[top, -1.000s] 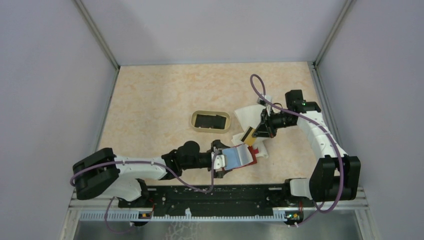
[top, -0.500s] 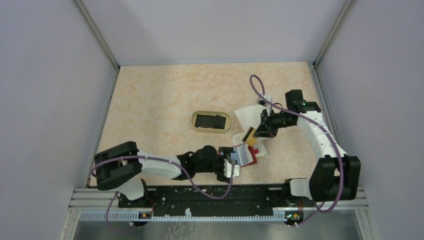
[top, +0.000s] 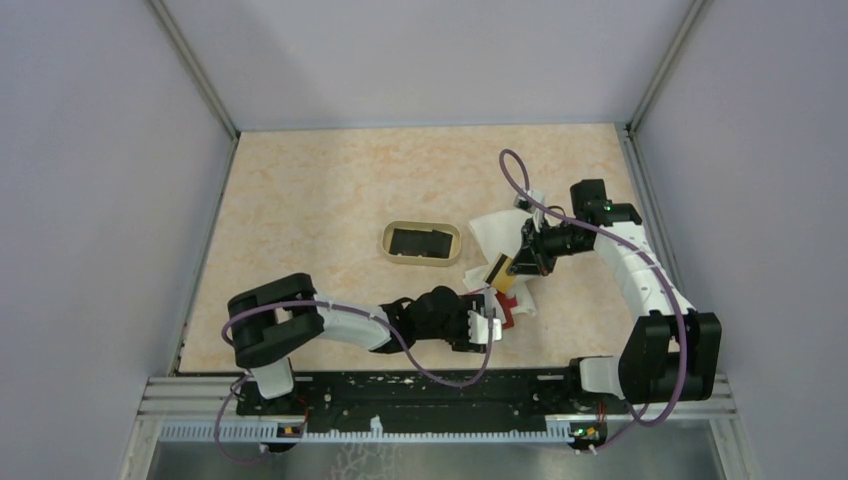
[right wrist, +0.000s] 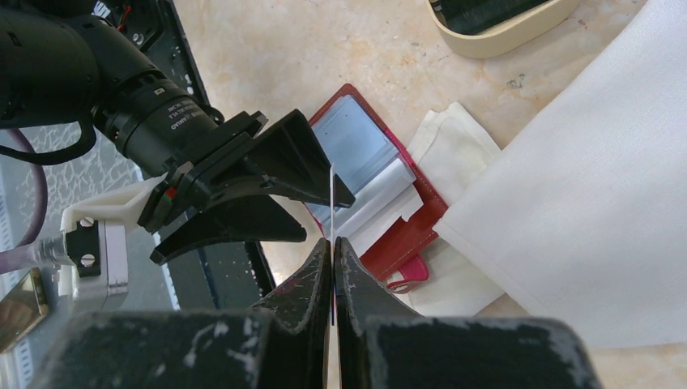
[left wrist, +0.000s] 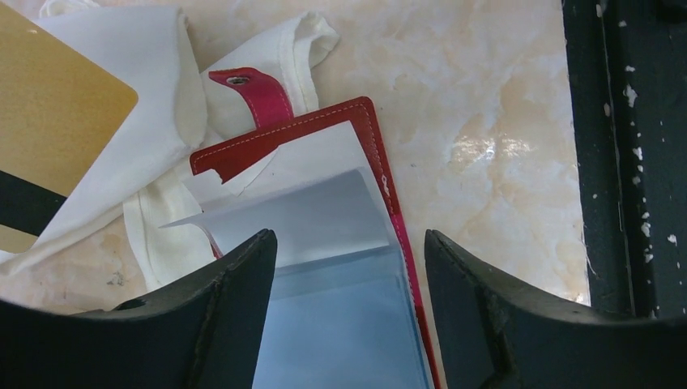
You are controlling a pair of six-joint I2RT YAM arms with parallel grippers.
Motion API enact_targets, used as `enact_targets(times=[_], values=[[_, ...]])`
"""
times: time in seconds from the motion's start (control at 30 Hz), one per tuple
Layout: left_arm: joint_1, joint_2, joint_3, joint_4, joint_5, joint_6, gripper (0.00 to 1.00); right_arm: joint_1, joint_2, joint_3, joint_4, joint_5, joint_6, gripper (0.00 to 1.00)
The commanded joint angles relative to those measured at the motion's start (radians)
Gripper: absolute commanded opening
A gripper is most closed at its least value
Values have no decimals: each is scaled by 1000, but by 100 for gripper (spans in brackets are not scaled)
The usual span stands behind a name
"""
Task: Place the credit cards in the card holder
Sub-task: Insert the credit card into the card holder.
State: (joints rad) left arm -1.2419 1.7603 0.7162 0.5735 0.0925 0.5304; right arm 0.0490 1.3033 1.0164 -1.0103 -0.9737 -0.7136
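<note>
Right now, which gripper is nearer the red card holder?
Left. The left gripper has its fingers straddling the open card holder; the right gripper hangs above it, farther back, shut on a gold card.

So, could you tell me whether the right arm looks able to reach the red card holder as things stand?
Probably not cleanly: the left gripper sits over the open card holder, fingers either side of the light blue plastic sleeves, blocking the way. The right gripper, shut on a gold card, hangs nearby.
</note>
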Motion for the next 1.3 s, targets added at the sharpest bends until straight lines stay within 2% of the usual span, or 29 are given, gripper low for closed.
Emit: enact_targets(times=[0.0,0.2,0.47,0.67,0.83,0.97,1.27], values=[[-4,27,60,-44,-18,-109,71,-9,-32,25,19,-28,-1,0],[-4,17,60,-65,-3,-200,69,-9,-30,24,19,-29,-1,0],[-4,50,94,-103,-1,-223,70,-9,-28,26,18,-28,-1,0],[-4,83,150,-155,-81,-259,66,-9,-31,26,16,-29,-1,0],[-4,93,196,-232,-208,-308,56,-11,-30,28,16,-30,0,0],[-2,97,223,-292,-284,-347,55,-11,-30,27,15,-29,0,0],[41,47,204,-327,-324,-370,56,-14,-15,21,15,-24,0,0]])
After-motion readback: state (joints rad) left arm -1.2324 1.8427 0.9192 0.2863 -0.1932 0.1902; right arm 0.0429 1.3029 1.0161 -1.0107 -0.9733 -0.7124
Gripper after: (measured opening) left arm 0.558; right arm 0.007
